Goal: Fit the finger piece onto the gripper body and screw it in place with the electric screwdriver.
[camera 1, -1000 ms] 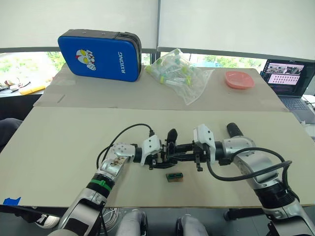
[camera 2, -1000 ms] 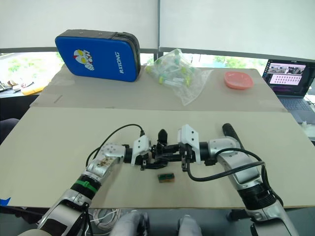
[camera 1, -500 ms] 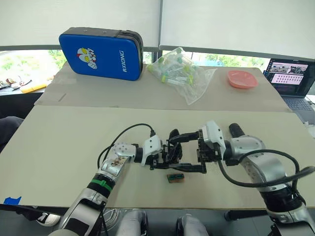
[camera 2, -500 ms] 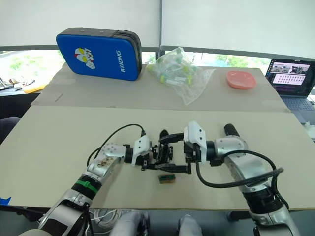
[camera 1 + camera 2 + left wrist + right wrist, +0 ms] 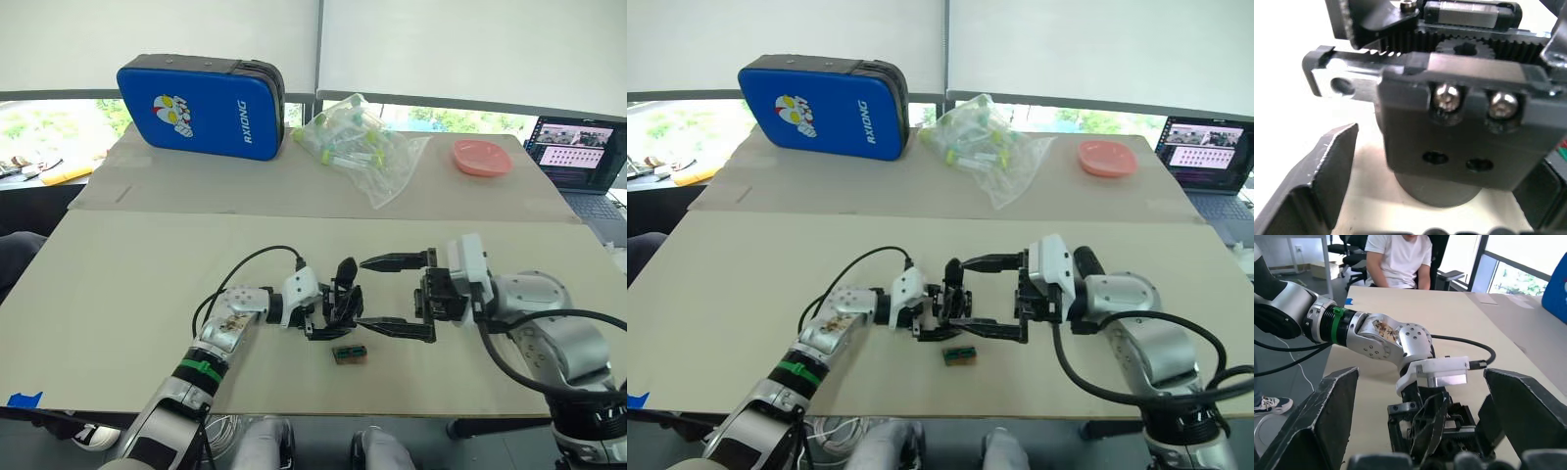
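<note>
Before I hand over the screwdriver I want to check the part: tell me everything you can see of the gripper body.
The gripper body is a black, plastic-looking assembly on the beige table, at the left gripper. An upright black finger rises from it. The left wrist view shows toothed rails meshing with a central gear, a front block with two silver screws above two empty holes, and a round base underneath. The open right gripper faces it, apart.

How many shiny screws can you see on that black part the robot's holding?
2. Both sit side by side in the plate on the gripper body: one screw and another beside it. Two dark empty holes lie below; more may be hidden.
</note>
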You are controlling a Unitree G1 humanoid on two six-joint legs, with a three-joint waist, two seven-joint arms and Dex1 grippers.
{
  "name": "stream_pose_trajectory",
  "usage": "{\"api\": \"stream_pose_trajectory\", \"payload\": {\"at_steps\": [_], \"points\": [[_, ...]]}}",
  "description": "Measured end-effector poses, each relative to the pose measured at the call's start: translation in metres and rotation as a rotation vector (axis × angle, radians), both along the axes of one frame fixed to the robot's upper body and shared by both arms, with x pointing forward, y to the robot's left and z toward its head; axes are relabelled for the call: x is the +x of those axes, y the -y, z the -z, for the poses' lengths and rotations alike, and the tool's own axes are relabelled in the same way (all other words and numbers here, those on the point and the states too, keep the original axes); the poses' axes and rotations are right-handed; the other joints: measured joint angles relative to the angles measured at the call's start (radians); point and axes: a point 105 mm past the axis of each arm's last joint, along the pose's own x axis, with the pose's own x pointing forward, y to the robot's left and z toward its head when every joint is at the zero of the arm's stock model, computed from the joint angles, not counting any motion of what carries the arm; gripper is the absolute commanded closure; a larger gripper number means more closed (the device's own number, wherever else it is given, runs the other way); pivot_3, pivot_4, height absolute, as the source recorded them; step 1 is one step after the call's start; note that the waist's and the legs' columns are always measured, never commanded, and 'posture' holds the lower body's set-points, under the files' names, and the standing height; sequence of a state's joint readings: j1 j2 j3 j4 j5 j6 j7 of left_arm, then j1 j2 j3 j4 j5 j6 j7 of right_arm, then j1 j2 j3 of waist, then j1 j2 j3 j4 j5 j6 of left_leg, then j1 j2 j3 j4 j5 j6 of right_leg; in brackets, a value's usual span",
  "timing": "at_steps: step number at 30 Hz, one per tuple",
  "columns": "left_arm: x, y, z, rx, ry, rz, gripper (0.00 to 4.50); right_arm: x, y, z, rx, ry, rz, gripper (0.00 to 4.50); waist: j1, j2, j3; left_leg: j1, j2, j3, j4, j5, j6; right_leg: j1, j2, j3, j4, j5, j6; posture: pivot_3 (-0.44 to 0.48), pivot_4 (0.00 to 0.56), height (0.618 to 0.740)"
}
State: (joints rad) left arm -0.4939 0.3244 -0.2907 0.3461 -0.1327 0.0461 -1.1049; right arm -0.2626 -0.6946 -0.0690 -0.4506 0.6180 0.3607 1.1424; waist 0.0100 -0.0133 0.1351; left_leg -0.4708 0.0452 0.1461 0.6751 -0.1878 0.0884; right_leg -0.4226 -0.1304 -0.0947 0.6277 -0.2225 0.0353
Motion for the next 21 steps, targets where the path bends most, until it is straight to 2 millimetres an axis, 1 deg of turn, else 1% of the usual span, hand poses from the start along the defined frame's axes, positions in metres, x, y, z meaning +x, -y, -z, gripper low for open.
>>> {"api": "stream_pose_trajectory", "payload": {"at_steps": [2,4,6,7,8,9,10,12,13,15,17,21], "points": [[-0.003,-0.018,-0.001,0.002,-0.011,-0.021,0.13,-0.005,0.010,-0.007,-0.007,0.016,0.033,0.00,-0.004,0.000,0.000,0.001,0.001,0.000,-0.001,0.000,-0.001,0.000,0.001,0.000,0.000,0.000,0.000,0.000,0.150,0.740],[-0.008,-0.040,-0.001,0.014,-0.025,-0.035,0.13,-0.011,0.023,-0.009,-0.012,0.018,0.086,0.00,0.000,0.000,0.000,0.001,0.001,0.000,-0.002,0.000,-0.002,0.000,0.001,0.000,0.000,-0.001,-0.001,0.000,0.150,0.740],[-0.016,-0.062,-0.002,0.009,-0.061,-0.049,0.13,-0.016,0.041,-0.006,-0.020,0.001,0.169,0.00,0.002,0.000,0.000,0.001,0.001,0.000,-0.004,0.000,-0.002,0.000,0.000,0.000,-0.001,-0.005,-0.006,0.000,0.150,0.740],[-0.019,-0.071,-0.004,-0.001,-0.078,-0.057,0.13,-0.017,0.050,-0.005,-0.026,-0.006,0.214,0.00,0.004,0.001,0.001,0.001,0.000,0.000,-0.004,0.000,-0.002,0.000,0.000,0.000,-0.001,-0.005,-0.007,0.000,0.150,0.740],[-0.023,-0.078,-0.009,-0.022,-0.085,-0.051,0.13,-0.020,0.060,-0.004,-0.028,-0.009,0.270,0.00,0.008,0.001,0.001,0.001,0.000,0.000,-0.004,0.000,-0.003,0.000,-0.001,-0.001,-0.001,-0.006,-0.007,0.000,0.150,0.740],[-0.027,-0.088,-0.015,-0.048,-0.083,-0.050,0.13,-0.024,0.076,-0.001,-0.032,-0.023,0.350,0.00,0.015,0.001,0.001,0.001,0.000,0.000,-0.004,0.000,-0.003,0.000,-0.001,-0.001,-0.002,-0.006,-0.007,0.000,0.150,0.740],[-0.028,-0.095,-0.019,-0.063,-0.077,-0.058,0.13,-0.026,0.087,0.000,-0.034,-0.025,0.404,0.00,0.018,0.001,0.001,0.001,0.000,0.000,-0.004,-0.001,-0.003,0.001,-0.001,0.000,-0.003,-0.006,-0.007,0.000,0.150,0.740],[-0.026,-0.104,-0.038,-0.131,-0.035,-0.075,0.13,-0.037,0.114,0.004,-0.033,-0.032,0.542,0.00,0.032,0.001,0.002,0.001,-0.001,0.000,-0.004,-0.001,-0.003,0.001,-0.002,-0.001,-0.004,-0.006,-0.006,0.000,0.150,0.740],[-0.025,-0.108,-0.045,-0.153,-0.022,-0.087,0.13,-0.042,0.124,0.006,-0.034,-0.041,0.595,0.00,0.033,0.001,0.002,0.001,-0.001,0.000,-0.004,-0.001,-0.003,0.001,-0.002,0.000,-0.004,-0.006,-0.005,0.000,0.150,0.740],[-0.025,-0.112,-0.058,-0.189,0.001,-0.090,0.13,-0.050,0.140,0.009,-0.026,-0.047,0.680,0.00,0.031,0.002,0.002,0.001,-0.001,0.000,-0.004,-0.001,-0.003,0.002,-0.002,0.001,-0.004,-0.008,-0.001,0.000,0.150,0.740],[-0.025,-0.112,-0.073,-0.236,0.017,-0.073,0.13,-0.067,0.161,0.014,-0.002,-0.055,0.808,0.00,0.035,0.002,0.002,0.001,-0.001,0.000,-0.004,-0.001,-0.004,0.002,-0.001,0.000,-0.004,-0.009,0.000,0.000,0.150,0.740],[-0.023,-0.118,-0.099,-0.276,0.039,-0.084,0.13,-0.096,0.191,0.029,0.013,-0.098,0.992,0.00,0.030,0.002,0.002,0.002,-0.001,0.000,-0.006,-0.001,-0.004,0.002,-0.001,0.001,-0.004,-0.010,0.000,0.000,0.150,0.740]]}}
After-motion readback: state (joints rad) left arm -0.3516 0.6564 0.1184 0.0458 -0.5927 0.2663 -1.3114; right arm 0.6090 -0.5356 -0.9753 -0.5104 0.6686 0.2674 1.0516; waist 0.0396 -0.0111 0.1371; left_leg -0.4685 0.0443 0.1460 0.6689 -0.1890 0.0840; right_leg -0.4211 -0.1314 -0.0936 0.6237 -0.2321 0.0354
